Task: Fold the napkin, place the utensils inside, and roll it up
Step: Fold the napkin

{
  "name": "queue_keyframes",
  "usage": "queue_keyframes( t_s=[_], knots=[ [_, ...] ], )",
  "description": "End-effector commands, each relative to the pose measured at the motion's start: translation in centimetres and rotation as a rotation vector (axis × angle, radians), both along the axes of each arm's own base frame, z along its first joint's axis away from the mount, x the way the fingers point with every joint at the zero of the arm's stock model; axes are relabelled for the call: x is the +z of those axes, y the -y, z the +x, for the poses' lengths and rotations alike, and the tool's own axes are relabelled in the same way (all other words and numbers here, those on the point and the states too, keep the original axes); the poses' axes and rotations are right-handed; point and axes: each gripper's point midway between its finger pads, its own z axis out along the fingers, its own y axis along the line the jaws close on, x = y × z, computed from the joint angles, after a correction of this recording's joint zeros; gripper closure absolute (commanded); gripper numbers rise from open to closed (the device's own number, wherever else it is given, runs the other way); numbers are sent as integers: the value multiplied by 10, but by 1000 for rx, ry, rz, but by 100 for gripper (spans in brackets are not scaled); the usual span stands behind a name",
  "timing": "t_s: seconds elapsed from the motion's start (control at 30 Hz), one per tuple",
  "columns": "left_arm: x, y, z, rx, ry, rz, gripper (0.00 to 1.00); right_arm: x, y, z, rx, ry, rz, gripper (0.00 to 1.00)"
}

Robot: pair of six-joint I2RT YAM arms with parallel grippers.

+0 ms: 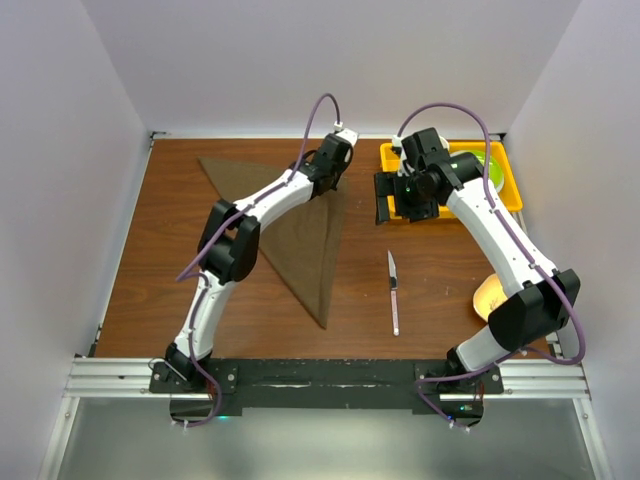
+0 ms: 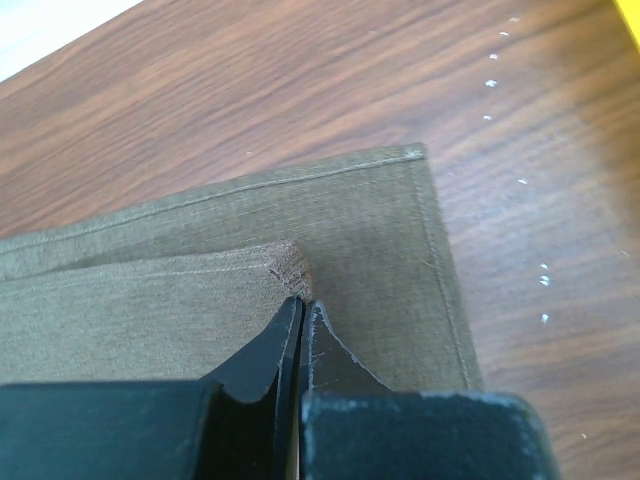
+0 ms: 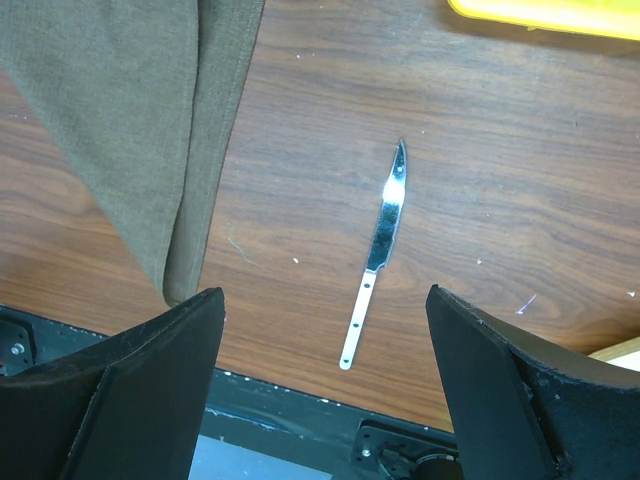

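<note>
Napkin [image 2: 150, 290] pinched by left end effector [image 2: 303, 306]

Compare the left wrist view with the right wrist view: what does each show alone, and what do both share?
Only the left wrist view: the left gripper, shut and pinching a puckered bit of the napkin near its hemmed corner. Only the right wrist view: the knife lying apart from the cloth, the open right gripper, and the edge of a yellow tray. Both: the napkin and the table.
</note>
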Motion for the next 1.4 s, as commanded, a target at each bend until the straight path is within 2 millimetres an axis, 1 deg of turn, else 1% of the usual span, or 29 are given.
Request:
queue_keyframes(
  t_s=[0.0,0.4,0.53,0.87,0.93,0.97,1.03,1.17,1.37],
  knots=[
    [20,11,9,-76,81,8,100,14,4,-5,3,39,12,14],
    [16,22,10,-115,83,1,100,11,5,-6,4,30,13,14],
    [20,28,11,-115,98,-5,100,11,5,-7,4,33,13,14],
    [19,31,17,-112,111,-9,100,10,6,-9,4,28,11,14],
    [23,32,19,-110,123,-12,100,11,6,-8,3,29,10,14],
    [21,33,20,-108,122,-12,100,10,6,-9,5,26,12,14],
    [26,34,22,-108,135,-22,100,10,6,-8,4,25,10,14],
    [24,37,24,-109,137,-27,100,10,6,-9,6,25,9,14],
    [26,33,27,-94,147,-16,100,9,7,-9,7,24,4,14]
  ],
)
